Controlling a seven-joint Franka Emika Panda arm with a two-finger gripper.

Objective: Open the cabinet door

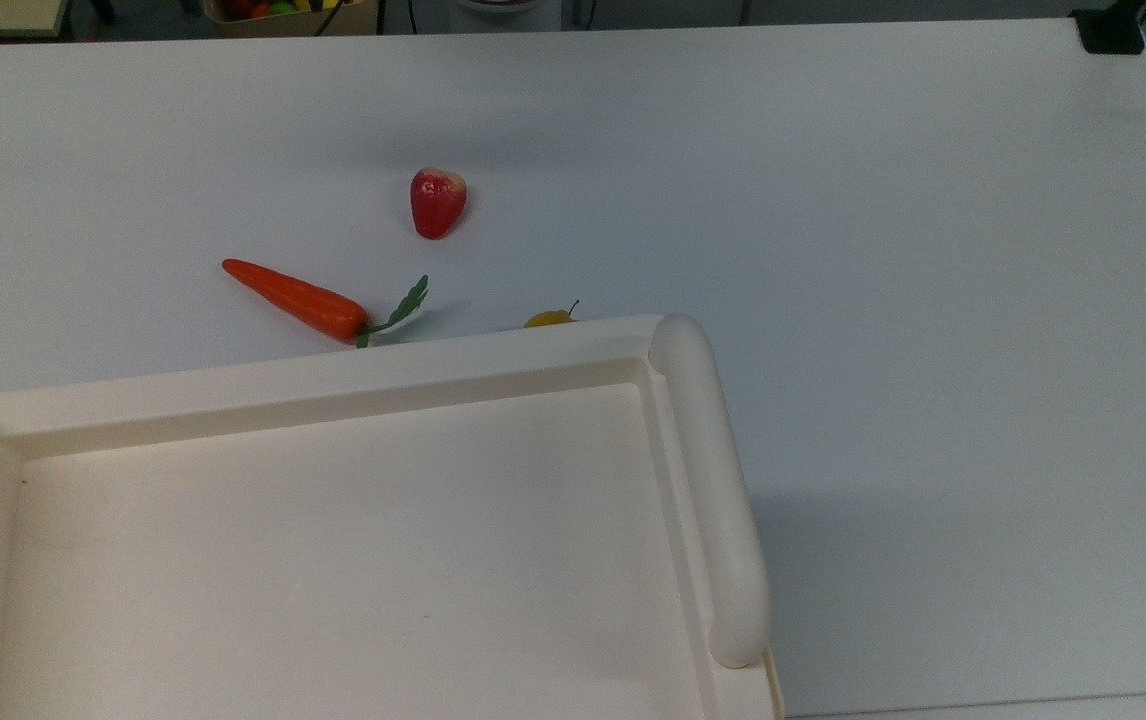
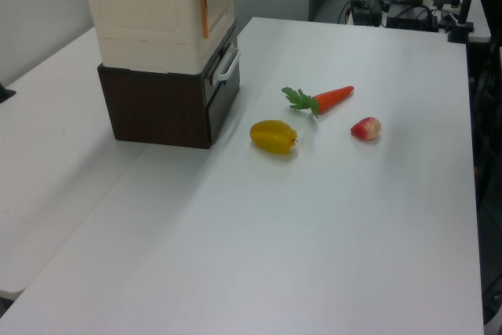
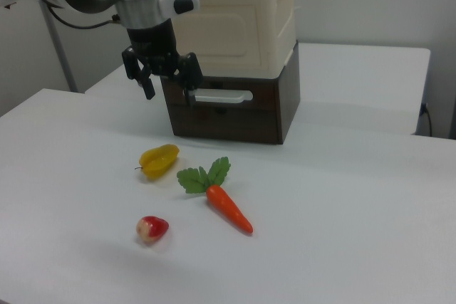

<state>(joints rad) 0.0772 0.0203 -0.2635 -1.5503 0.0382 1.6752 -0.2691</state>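
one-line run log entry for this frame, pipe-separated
phase: approach | claw: open, empty, high above table, well away from handle | cabinet door: shut | carrot, yellow fruit, red fruit: loose on table

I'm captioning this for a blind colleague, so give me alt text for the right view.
A robot gripper, fingers open, hangs in front of a dark drawer unit, well away from its pale bar handle, under a cream cabinet. On the white table lie a yellow fruit, carrot and red fruit.

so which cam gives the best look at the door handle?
Right view: the handle faces the camera as a pale horizontal bar on the dark front, with the gripper only lining up with its left end. Left view catches the handle edge-on at the corner. Top view has the cabinet tray top covering it.
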